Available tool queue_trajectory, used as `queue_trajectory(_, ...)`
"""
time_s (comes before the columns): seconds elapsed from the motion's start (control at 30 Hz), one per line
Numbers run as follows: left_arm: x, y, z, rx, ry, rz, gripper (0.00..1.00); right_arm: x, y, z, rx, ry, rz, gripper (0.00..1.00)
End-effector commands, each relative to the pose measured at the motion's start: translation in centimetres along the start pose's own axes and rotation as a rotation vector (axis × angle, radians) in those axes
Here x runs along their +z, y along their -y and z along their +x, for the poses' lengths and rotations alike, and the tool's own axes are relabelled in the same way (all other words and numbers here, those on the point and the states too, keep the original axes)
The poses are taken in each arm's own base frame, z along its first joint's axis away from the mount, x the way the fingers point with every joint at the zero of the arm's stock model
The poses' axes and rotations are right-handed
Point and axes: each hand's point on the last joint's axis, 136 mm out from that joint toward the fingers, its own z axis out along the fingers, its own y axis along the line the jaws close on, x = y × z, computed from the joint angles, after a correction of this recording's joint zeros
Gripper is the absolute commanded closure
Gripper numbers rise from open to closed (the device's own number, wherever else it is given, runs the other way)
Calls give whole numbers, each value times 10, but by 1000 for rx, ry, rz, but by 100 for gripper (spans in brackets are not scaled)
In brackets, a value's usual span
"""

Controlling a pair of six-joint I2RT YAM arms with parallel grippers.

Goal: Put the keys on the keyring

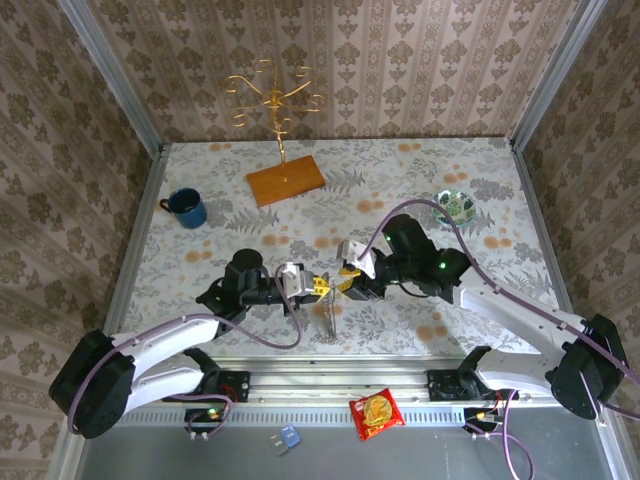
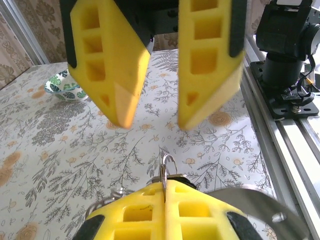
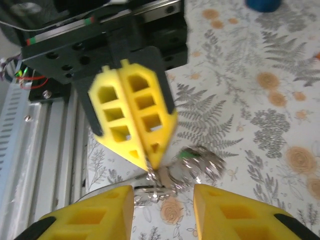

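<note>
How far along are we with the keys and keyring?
Done: nothing I can confirm. In hand: the left gripper is shut on the keyring; the right gripper is open, empty. Remaining: the keys are a blur beside it, so threading is unconfirmed.

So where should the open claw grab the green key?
Probably by its green head, the broadest part, pinched across the flat faces. Come from the open right gripper side, because the shut left gripper blocks the other side, clamping the keyring wire. The key is blurred, so that's a guess.

The keys are a blur, and the keyring is only partly hidden inside the clamped left tool
</note>
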Motion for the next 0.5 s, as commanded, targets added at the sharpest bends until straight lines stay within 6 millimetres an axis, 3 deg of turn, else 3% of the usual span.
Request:
queue_trajectory(0.0, -3, -9, -20, 24, 97, -49, 100, -6, 7, -7, 57, 93, 52, 62)
queue_trajectory(0.2, -5, -9, -19, 24, 112, -62, 100, -17, 12, 1, 78, 128, 134, 62)
queue_trajectory(0.47, -5, -8, -21, 29, 129, -56, 100, -18, 4, 8, 83, 84, 96, 64)
